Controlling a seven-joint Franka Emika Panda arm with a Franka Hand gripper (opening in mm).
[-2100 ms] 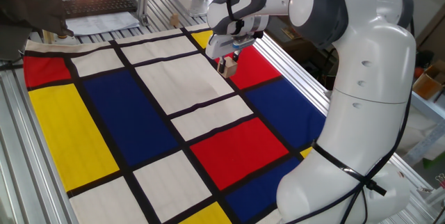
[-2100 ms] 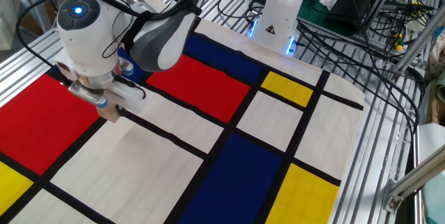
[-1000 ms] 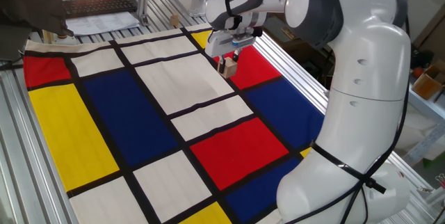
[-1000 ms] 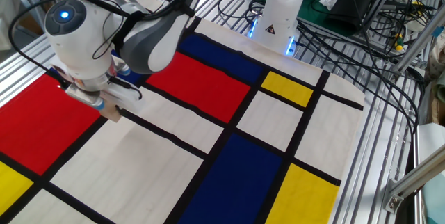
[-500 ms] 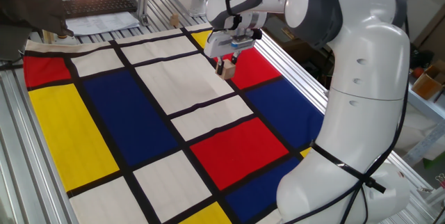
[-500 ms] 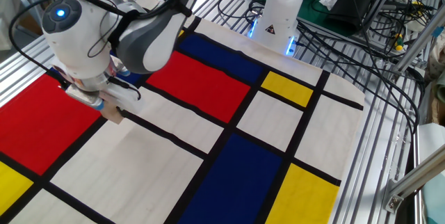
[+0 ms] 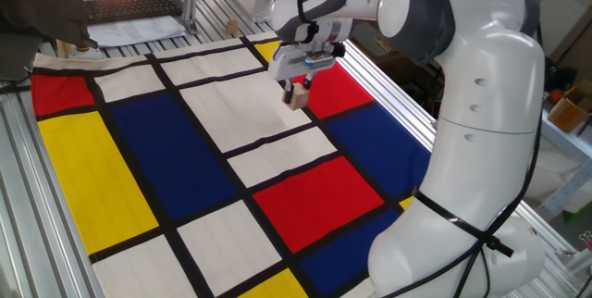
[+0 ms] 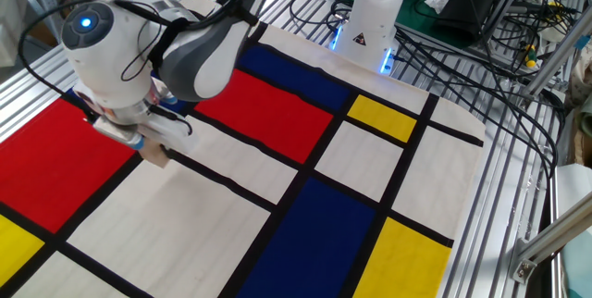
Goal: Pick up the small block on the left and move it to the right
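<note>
Now claw (image 7: 296, 89) gripping small block (image 7: 296, 99), above checkered cloth (image 7: 185, 159)

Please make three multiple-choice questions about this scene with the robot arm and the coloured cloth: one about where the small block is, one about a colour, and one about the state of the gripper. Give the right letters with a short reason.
1. Where is the small block?
A. Between the fingers of the gripper
B. Lying alone on a yellow panel
C. On the metal rails beside the cloth

2. What colour is the panel of the cloth just right of the block in the view showing the arm's big white body?
A. Green
B. Red
C. Yellow

3. What is the gripper's state?
A. Wide open, empty
B. Out of view
C. Shut on the block

Answers: 1 A, the cube sits at the fingertips. 2 B, a red panel lies there. 3 C, the fingers clamp the cube.
</note>
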